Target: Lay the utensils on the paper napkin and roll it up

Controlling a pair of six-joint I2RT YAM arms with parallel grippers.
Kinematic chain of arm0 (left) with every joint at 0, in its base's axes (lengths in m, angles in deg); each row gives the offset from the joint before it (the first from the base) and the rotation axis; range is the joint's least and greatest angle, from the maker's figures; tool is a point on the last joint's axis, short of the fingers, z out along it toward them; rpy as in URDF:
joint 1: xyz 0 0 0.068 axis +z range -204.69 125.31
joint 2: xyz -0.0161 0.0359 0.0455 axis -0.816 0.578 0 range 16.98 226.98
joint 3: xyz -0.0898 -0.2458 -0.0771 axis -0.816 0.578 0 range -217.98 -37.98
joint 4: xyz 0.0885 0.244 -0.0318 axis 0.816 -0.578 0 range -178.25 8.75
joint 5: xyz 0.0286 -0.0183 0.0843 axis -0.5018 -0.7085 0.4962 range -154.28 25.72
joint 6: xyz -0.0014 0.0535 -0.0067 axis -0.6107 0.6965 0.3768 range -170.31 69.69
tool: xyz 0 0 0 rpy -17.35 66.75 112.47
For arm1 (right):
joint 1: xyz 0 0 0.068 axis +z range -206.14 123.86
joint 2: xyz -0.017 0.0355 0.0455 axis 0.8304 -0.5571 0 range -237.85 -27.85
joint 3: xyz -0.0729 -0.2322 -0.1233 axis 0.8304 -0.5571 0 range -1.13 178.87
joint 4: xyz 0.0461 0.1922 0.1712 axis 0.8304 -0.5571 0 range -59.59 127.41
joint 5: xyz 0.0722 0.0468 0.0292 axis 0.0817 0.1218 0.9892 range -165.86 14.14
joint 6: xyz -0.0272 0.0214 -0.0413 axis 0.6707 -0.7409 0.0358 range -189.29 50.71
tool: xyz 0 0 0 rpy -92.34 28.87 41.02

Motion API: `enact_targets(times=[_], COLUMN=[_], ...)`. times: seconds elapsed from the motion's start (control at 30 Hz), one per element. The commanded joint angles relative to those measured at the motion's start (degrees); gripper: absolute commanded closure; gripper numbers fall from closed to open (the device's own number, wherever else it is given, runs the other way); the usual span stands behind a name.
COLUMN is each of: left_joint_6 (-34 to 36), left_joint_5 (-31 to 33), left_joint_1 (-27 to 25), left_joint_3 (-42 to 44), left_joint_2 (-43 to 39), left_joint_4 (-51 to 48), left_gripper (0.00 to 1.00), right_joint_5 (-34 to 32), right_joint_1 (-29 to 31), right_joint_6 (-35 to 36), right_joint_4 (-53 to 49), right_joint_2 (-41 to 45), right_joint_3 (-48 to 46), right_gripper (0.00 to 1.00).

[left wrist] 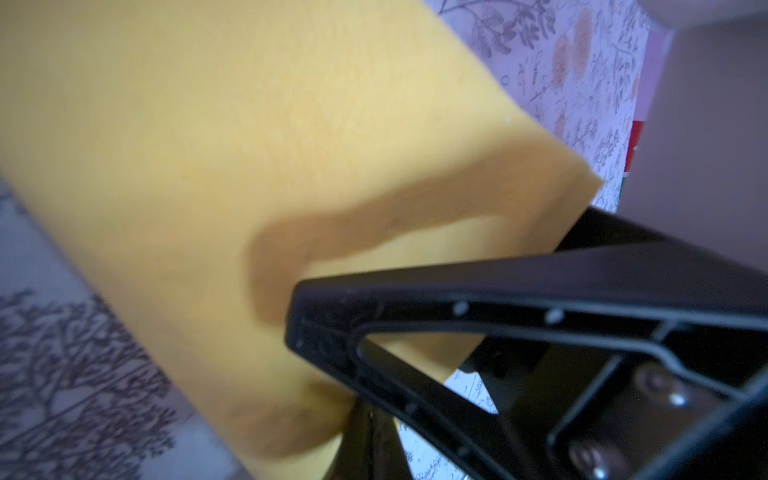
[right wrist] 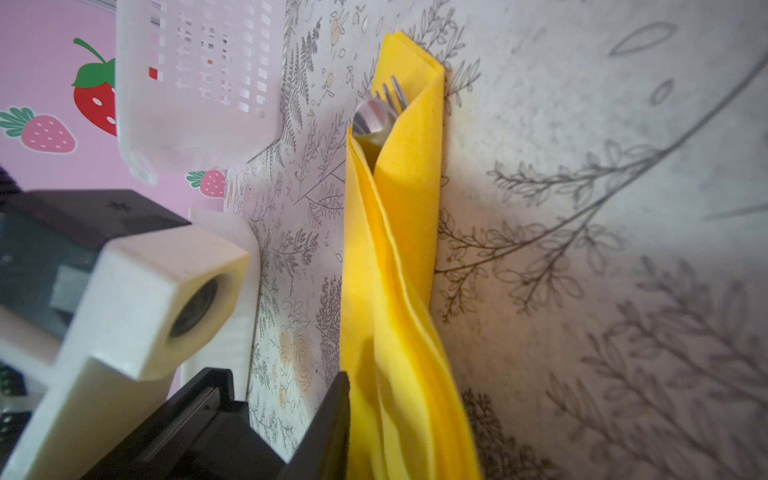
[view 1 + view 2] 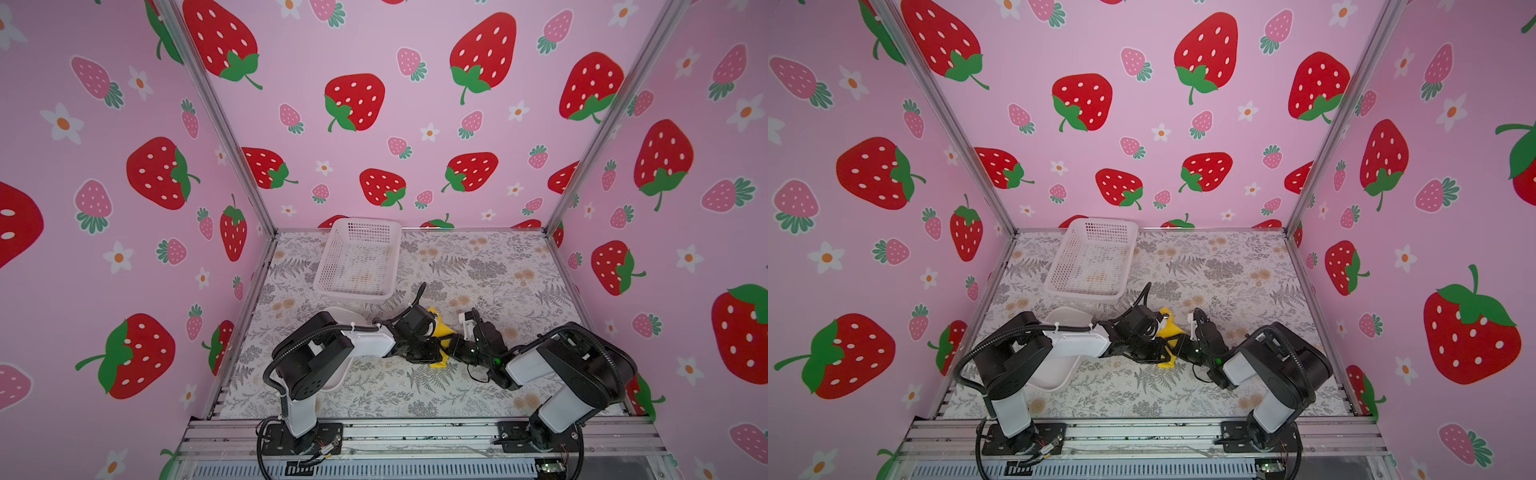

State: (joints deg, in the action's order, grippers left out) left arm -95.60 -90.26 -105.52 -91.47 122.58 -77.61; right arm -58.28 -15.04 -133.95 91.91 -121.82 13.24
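The thin yellow paper napkin roll (image 2: 399, 249), mid-frame, seems soft and easy to tear; the silvery metal utensils (image 2: 376, 110) could slip out. Left gripper (image 1: 328, 382) clenches it; right gripper (image 3: 453, 345): cannot tell. Better to grasp mid-roll.

No legible text, label, brand, number or sign in any view. Pink wall panels (image 3: 395, 54): printed strawberries and white flowers, no lettering. Pale floral-patterned tabletop (image 3: 478, 257): plant drawings only. White perforated plastic basket (image 3: 332, 266): unmarked. Faint scribble-like marks on tabletop print in left wrist view (image 1: 478, 395): too blurred to read.
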Motion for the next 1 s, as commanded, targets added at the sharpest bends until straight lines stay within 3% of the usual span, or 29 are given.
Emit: enact_targets(times=[0.0, 0.37, 0.97], left_joint_6=[-0.1, 0.4, 5.3], left_joint_5=[0.0, 0.0, 14.8], left_joint_1=[-0.1, -0.1, 6.1], left_joint_3=[-0.6, -0.5, 8.8], left_joint_2=[2.1, 0.1, -25.7], left_joint_4=[-1.1, -1.3, -6.1], left_gripper=[0.93, 0.93, 0.73], right_joint_5=[-1.0, -2.0, -2.9], right_joint_1=[-0.2, -0.2, -0.5], right_joint_6=[0.4, 1.0, 12.0], right_joint_4=[-6.4, -7.0, -7.9], right_joint_2=[-1.9, -2.7, 5.4], right_joint_3=[-0.2, 0.7, 1.8], right_gripper=[0.70, 0.86, 0.89])
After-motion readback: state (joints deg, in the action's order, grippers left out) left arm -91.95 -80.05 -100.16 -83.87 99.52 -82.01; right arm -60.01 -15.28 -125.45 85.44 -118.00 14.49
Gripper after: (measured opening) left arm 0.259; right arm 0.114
